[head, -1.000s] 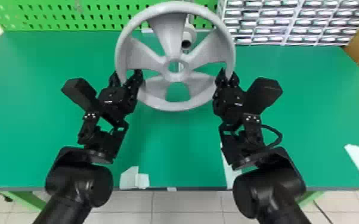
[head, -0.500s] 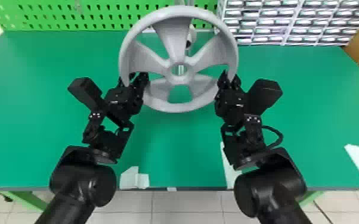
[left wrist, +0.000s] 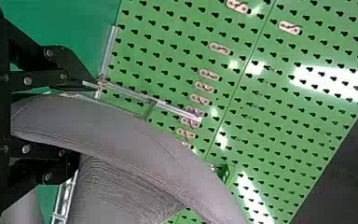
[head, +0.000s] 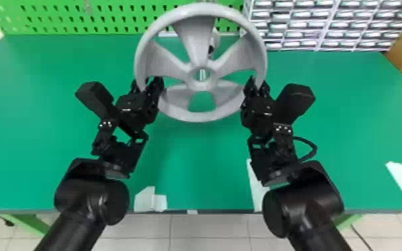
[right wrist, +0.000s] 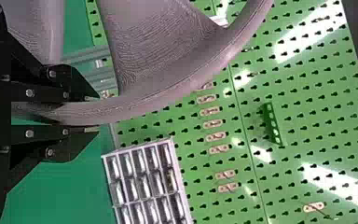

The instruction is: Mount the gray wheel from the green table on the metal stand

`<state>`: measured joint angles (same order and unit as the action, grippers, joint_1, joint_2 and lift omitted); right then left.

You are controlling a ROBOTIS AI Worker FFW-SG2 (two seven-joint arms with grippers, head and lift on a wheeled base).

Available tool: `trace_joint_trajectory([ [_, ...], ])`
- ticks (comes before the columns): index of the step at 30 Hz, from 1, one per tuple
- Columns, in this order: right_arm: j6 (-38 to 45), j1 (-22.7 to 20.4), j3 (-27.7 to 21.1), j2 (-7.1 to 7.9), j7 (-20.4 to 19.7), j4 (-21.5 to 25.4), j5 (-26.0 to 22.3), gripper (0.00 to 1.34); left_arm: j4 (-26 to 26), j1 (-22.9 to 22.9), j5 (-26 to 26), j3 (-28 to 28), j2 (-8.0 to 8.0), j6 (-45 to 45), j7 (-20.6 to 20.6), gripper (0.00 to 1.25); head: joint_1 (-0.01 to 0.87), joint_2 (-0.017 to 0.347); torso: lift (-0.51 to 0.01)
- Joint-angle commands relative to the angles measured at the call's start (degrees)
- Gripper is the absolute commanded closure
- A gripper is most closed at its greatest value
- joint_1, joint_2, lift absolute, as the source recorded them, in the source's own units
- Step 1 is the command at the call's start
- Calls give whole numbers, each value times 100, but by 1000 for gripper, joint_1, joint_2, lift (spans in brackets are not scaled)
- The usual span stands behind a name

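Note:
My left gripper (head: 148, 87) is shut on the left side of the gray wheel's rim (head: 177, 115), and my right gripper (head: 257, 87) grips the right side. The wheel is held up in front of the metal stand (head: 214, 40), its open hub facing the head camera and its upper part hiding most of the stand. In the left wrist view the rim (left wrist: 121, 130) runs between the fingers of the left gripper (left wrist: 70, 116). The right wrist view has the rim (right wrist: 135, 105) pinched by the right gripper (right wrist: 86, 113).
Behind the wheel stands a green pegboard (head: 60, 16), with a rack of small drawers (head: 317, 25) at the back right. White tape pieces (head: 150, 200) lie near the front edge of the green table (head: 197, 160).
The wheel has shifted slightly right and tilted, its upper rim looking larger and nearer the camera. My left gripper has moved a little right with it; the right one has also moved only a little.

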<state>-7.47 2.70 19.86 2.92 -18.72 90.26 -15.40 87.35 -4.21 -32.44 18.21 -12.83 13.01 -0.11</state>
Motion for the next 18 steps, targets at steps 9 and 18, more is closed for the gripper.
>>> trace_joint_trajectory([
  [9,44,144,-70,-81,0,-114,20,1154,-456,-458,27,-2,44,70,-77,802,867,52,-100],
  [18,114,311,-96,-107,0,-272,-15,1154,-834,-766,79,-37,176,193,-235,802,867,52,-100],
])
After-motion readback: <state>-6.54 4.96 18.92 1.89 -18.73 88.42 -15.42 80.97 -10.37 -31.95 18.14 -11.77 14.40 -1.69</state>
